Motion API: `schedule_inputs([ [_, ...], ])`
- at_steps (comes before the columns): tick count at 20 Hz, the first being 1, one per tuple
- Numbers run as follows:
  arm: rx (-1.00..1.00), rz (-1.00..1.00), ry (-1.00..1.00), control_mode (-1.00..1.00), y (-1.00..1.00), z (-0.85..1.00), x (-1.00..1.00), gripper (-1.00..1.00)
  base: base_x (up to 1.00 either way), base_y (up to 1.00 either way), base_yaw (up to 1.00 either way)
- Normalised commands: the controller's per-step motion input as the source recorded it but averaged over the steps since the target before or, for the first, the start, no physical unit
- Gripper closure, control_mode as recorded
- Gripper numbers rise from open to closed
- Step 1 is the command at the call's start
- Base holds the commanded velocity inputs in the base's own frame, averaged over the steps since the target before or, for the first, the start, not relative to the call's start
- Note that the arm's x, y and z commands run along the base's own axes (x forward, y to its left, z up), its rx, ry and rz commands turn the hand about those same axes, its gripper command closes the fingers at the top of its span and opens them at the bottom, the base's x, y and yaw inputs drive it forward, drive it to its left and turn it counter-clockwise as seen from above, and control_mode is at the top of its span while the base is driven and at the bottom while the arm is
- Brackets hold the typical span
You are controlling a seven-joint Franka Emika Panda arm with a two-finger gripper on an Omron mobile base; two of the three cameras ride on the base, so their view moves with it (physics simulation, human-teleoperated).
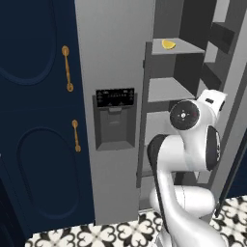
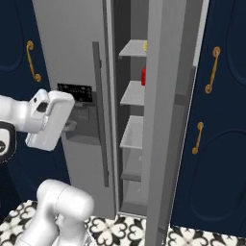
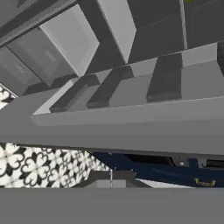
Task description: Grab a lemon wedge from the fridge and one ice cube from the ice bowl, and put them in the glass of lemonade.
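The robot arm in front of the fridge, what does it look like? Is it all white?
Mostly. The arm is built of rounded, glossy white shells, like thick tubes linked by bulging elbows. Dark bands show where segments meet, and one joint carries a round black cap with small pale marks. The blocky white end segment has a small dark inset. No loose cables are visible.

Navy cabinet doors (image 1: 34,120) with raised oval panels stand just left of the grey appliance; two gold handles (image 1: 67,68), upright, sit one above the other near the doors' appliance-side edge. A matching navy cabinet (image 2: 211,144) with two gold handles (image 2: 212,69) stands on the appliance's other side. A small red item (image 2: 143,76) rests on an inner shelf. Black-and-white patterned floor tiles (image 1: 96,235) lie below the cabinets.
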Motion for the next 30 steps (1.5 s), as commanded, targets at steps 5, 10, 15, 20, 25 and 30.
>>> schedule_inputs([
  [5,-0.21,-0.01,0.12,-1.0,-0.08,-0.05,0.08,-1.0,0.0,0.0,0.0],
  [10,-0.01,-0.1,0.03,-1.0,-0.74,-0.09,0.29,-1.0,0.0,0.0,0.0],
  [15,-0.01,-0.03,0.07,-1.0,-0.5,-0.02,0.59,-1.0,0.0,0.0,0.0],
  [20,0.0,0.02,0.0,-1.0,-0.26,-0.04,0.49,-1.0,0.0,0.0,0.0],
  [25,0.0,0.05,0.0,-1.0,-0.2,-0.1,0.65,-1.0,0.0,0.0,0.0],
  [30,0.0,0.06,0.0,-1.0,-0.43,-0.16,0.5,-1.0,0.0,0.0,0.0],
])
